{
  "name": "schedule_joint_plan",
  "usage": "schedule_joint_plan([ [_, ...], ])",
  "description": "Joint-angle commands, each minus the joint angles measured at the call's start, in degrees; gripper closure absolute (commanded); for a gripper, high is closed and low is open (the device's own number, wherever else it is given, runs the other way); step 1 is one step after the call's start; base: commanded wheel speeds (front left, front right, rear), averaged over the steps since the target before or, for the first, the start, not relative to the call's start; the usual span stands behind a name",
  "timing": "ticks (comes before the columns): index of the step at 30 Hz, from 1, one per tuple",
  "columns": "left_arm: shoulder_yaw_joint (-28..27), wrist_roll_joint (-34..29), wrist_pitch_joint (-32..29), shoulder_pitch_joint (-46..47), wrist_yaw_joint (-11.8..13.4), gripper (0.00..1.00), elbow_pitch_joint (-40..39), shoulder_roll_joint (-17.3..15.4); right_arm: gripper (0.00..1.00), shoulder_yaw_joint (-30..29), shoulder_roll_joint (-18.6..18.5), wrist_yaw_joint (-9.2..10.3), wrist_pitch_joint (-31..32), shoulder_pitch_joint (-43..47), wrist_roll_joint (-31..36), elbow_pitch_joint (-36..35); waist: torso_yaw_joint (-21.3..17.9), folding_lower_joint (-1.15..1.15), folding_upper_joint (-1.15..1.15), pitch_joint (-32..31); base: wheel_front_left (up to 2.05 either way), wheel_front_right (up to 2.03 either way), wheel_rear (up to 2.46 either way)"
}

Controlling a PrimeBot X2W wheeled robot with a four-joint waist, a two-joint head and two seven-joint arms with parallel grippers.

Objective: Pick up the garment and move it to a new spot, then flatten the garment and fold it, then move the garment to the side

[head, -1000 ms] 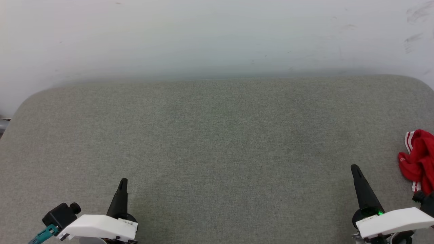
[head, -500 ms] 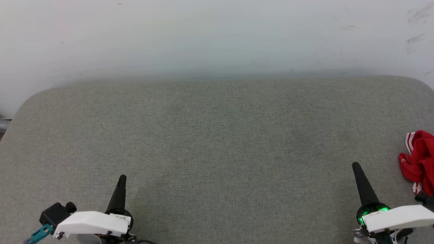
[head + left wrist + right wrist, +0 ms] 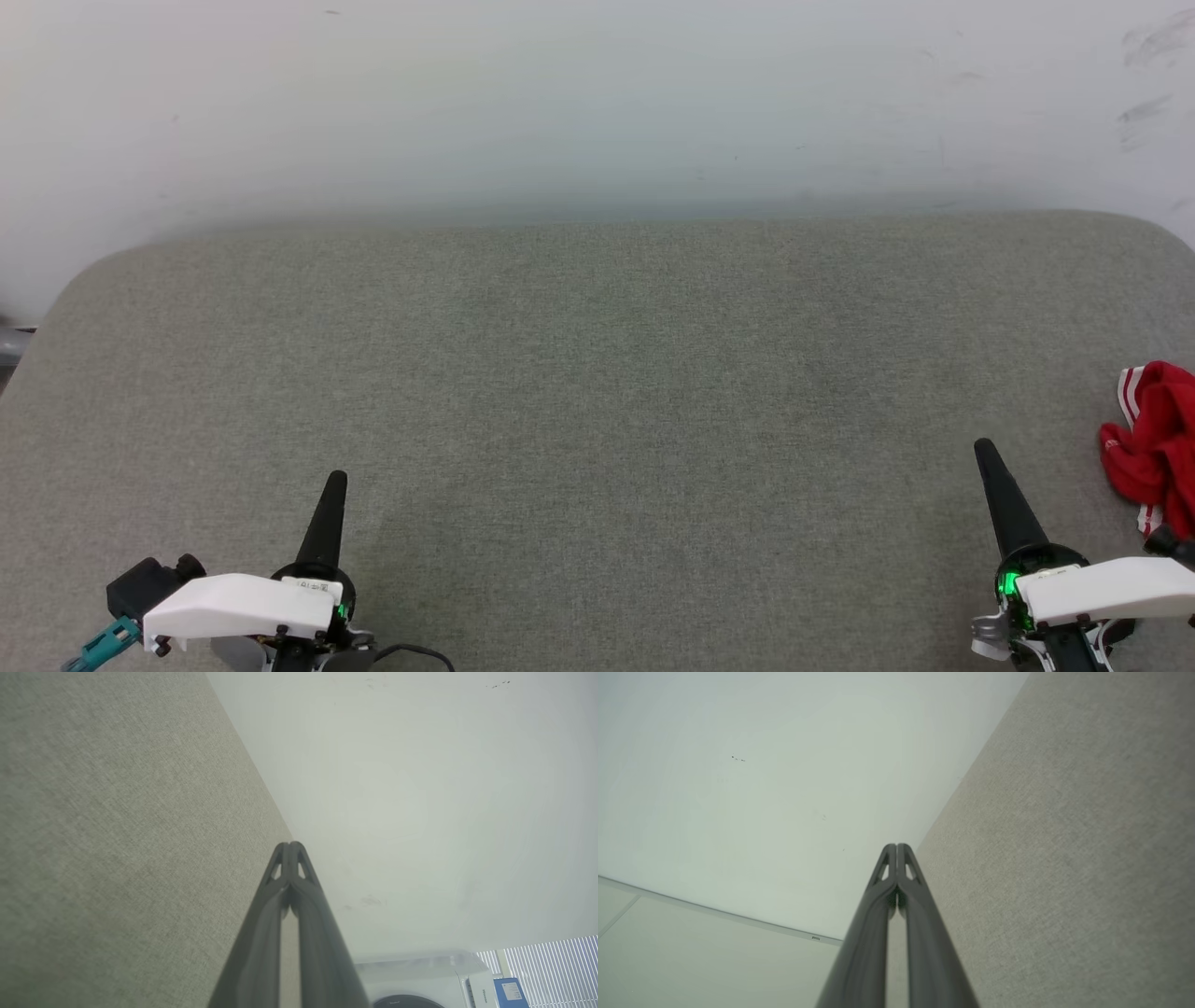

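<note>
The grey fabric-covered surface [image 3: 597, 392], with rounded far corners, runs back to a pale wall [image 3: 597, 103]. The broad middle of it lies bare.

The garment [image 3: 1156, 439] sits at the surface's far right edge, cut off by the head view's border. The part that shows is a bunched red heap with red-and-white striped trim. It looks rumpled rather than flat, though most of it is out of frame, so I cannot tell whether it is folded. The heap would fit a shirt waiting at the side to be lifted, or one already set aside there.

The 2 pincers are the smallest things here. The left pincer [image 3: 336, 478] is at the lower left and the right pincer [image 3: 982, 446] at the lower right, just beside the garment but not touching it. Each wrist view shows its 2 dark fingers pressed together tip to tip, fully closed and holding nothing.

Over the last second the whole head view has slid down slightly, which is the camera moving. Against that, both fingertips have crept a little up the frame and stand straighter. The garment has not stirred on the surface. In my judgement this is a small settling of posture, with no work on the shirt under way.
</note>
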State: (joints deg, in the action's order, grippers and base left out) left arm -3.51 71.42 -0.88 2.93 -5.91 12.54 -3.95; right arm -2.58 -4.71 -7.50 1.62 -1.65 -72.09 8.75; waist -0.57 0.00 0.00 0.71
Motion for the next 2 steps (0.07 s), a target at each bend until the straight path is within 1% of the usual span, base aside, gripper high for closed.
schedule_joint_plan([
  [1,-0.3,1.3,-0.4,1.3,-0.3,1.00,-0.2,0.0,1.00,-0.1,-0.3,0.00,0.4,-1.4,-1.4,0.0,0.0,0.00,0.00,0.0,0.00,0.00,0.00],
  [2,-0.4,1.8,-0.6,1.4,-0.3,1.00,-0.1,0.1,1.00,-0.2,-0.3,0.00,0.4,-1.5,-2.0,0.1,0.0,0.00,0.00,0.0,0.00,0.00,0.00],
])
